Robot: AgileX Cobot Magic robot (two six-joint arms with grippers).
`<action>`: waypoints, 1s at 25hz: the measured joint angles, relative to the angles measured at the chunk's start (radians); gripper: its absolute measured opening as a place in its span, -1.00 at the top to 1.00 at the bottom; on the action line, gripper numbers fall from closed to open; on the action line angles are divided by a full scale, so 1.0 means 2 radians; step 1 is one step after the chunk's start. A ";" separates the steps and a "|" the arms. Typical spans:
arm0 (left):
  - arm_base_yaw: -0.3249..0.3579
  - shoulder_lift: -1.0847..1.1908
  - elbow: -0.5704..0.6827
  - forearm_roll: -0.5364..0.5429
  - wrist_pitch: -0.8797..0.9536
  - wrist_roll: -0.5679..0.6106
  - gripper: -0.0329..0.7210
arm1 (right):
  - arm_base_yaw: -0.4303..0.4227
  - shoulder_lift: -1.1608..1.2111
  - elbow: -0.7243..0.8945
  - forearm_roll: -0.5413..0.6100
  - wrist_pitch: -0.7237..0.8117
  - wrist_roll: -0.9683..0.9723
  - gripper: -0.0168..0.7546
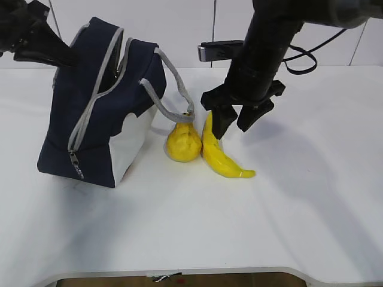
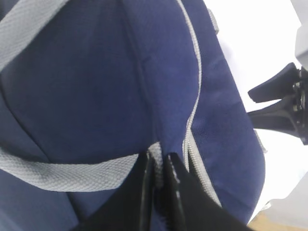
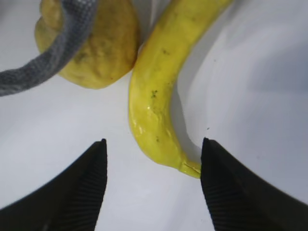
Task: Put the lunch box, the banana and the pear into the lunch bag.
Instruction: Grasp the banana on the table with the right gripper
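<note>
The right gripper (image 1: 238, 121) hangs with its jaws spread over the banana (image 1: 222, 156), nothing between them yet; in the wrist view the stem end lies between the two fingers (image 3: 77, 187), so the pick is lined up but not made. The left gripper (image 2: 161, 192) is pinched on the bag (image 1: 99, 113) near its zipper, apparently on the fabric at the mouth, though the close view is too tight to be sure what it grips. The banana and the pear (image 1: 182, 142) both lie on the table (image 1: 299, 209) near its middle, touching each other, just right of the bag, so neither is packed. A grey handle (image 1: 173, 89) drapes across the pear. The box is not in view; it may already be inside. The banana is long, curved, glossy yellow with small dark specks.
</note>
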 joint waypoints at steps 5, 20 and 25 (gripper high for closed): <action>0.000 0.000 0.000 0.000 0.003 -0.001 0.85 | 0.012 0.010 0.000 0.006 -0.002 0.000 -0.33; 0.000 0.000 0.000 0.000 0.015 -0.001 0.85 | 0.013 0.053 0.000 0.006 -0.005 0.005 -0.33; 0.000 0.000 0.000 0.000 0.015 -0.001 0.85 | 0.013 0.064 0.000 0.006 -0.008 0.005 -0.33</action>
